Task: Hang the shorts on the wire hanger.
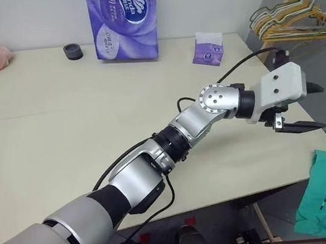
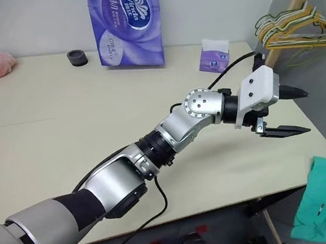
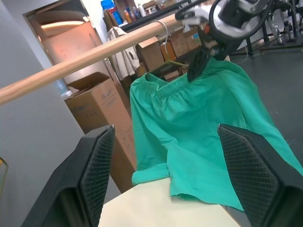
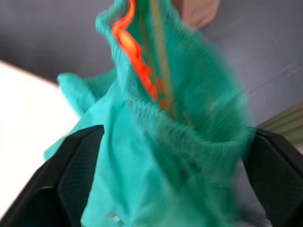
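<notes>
Beyond the right-hand edge of the table (image 1: 39,141), the shorts (image 3: 199,127) hang from a wooden rail (image 3: 85,59), their gathered waistband uppermost and the legs trailing down past the table corner. A thin line of the wire hanger (image 4: 160,52) runs inside the waistband in the right wrist view, beside an orange streak that cannot be identified; the shorts appear to be already carried by the hanger.

Handling, as a judgement: the cloth is light, soft and limp, so it folds and slides wherever it is unsupported. The elastic waistband is the thickest and firmest part and offers the surest hold; a pinch on a leg would only drag the garment sideways along the thin, smooth wire.

The right gripper (image 4: 161,189) stands with its two black fingers spread wide on either side of the waistband. The cloth lies between them, but the pads do not press on it, so the grip reads as released. In the left wrist view the same gripper (image 3: 201,56) sits just at the top of the waistband.

The left gripper (image 1: 302,105) reaches out level over the table corner toward the shorts, fingers apart and holding nothing, near the cloth but not touching it.
</notes>
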You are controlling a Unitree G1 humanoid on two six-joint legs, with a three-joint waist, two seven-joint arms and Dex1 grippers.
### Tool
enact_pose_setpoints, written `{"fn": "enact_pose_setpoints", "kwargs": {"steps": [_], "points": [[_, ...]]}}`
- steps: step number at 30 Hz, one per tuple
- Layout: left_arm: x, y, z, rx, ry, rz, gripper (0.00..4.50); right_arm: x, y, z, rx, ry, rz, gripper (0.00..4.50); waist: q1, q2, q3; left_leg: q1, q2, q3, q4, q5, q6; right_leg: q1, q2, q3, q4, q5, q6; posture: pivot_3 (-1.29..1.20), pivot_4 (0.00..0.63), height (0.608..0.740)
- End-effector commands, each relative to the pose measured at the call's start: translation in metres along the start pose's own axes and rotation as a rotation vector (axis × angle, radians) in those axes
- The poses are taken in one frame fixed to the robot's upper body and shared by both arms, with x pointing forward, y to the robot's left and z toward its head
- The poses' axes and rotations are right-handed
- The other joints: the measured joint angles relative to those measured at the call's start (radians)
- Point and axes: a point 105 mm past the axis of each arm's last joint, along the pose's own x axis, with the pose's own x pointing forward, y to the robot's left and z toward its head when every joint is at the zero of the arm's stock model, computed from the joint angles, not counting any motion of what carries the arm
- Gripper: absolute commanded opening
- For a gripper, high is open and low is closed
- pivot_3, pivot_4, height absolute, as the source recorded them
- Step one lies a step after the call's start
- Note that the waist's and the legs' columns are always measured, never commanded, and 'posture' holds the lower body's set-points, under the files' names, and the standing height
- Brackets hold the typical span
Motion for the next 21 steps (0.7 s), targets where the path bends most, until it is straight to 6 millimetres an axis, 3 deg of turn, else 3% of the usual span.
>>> {"fn": "enact_pose_setpoints", "kwargs": {"steps": [1, 6, 8, 12, 14, 16, 18, 21], "points": [[0.048, -0.033, 0.048, 0.025, -0.174, -0.118, 3.67, -0.030, 0.011, 0.023, -0.115, -0.197, -0.039, 4.49, -0.002, 0.000, 0.000, 0.000, 0.000, 0.000, 0.000, 0.000, 0.000, 0.000, 0.000, 0.000, 0.000, 0.000, 0.000, -0.41, 0.167, 0.740], [0.035, -0.022, 0.033, 0.032, -0.117, -0.072, 3.67, -0.051, 0.040, 0.030, -0.301, -0.352, -0.048, 4.49, -0.002, 0.001, 0.000, 0.000, 0.000, 0.000, 0.001, 0.000, 0.000, 0.000, 0.000, 0.000, 0.001, 0.000, 0.001, -0.40, 0.165, 0.740], [0.021, -0.010, 0.019, 0.040, -0.061, -0.019, 3.67, -0.059, 0.050, 0.040, -0.378, -0.449, -0.067, 4.49, -0.001, 0.001, -0.001, 0.000, 0.000, -0.001, 0.001, 0.000, 0.000, 0.000, 0.000, -0.001, 0.002, 0.000, 0.001, -0.39, 0.162, 0.740], [-0.019, 0.017, -0.013, 0.036, 0.084, 0.148, 3.67, -0.063, 0.113, 0.031, -0.561, -0.631, 0.088, 4.49, -0.006, 0.001, -0.001, 0.001, 0.000, 0.000, 0.002, 0.000, 0.000, 0.000, -0.001, 0.000, 0.002, 0.001, 0.002, -0.37, 0.156, 0.740], [-0.037, 0.025, -0.025, 0.032, 0.144, 0.224, 3.67, -0.060, 0.146, 0.012, -0.616, -0.691, 0.197, 4.49, -0.008, 0.001, -0.001, 0.001, 0.001, -0.001, 0.002, 0.000, 0.000, 0.000, -0.002, 0.000, 0.003, 0.001, 0.002, -0.34, 0.152, 0.740], [-0.060, 0.032, -0.038, 0.018, 0.207, 0.322, 3.67, -0.053, 0.181, -0.021, -0.614, -0.683, 0.357, 4.49, -0.009, 0.000, -0.001, 0.001, 0.003, -0.002, 0.003, 0.000, -0.001, 0.000, -0.001, -0.001, 0.004, 0.002, 0.003, -0.32, 0.146, 0.740], [-0.103, 0.042, -0.059, -0.045, 0.299, 0.526, 3.67, -0.049, 0.234, -0.070, -0.653, -0.713, 0.570, 4.49, -0.007, 0.002, -0.002, 0.002, 0.003, -0.004, 0.003, 0.001, -0.002, 0.000, -0.001, -0.002, 0.007, 0.003, 0.003, -0.29, 0.141, 0.740], [-0.162, 0.045, -0.079, -0.057, 0.427, 0.782, 3.67, -0.044, 0.275, -0.112, -0.610, -0.750, 0.712, 4.49, 0.006, 0.005, -0.004, 0.004, 0.003, -0.006, 0.004, 0.003, -0.005, -0.003, -0.001, -0.003, 0.014, 0.003, 0.003, -0.24, 0.134, 0.740]]}}
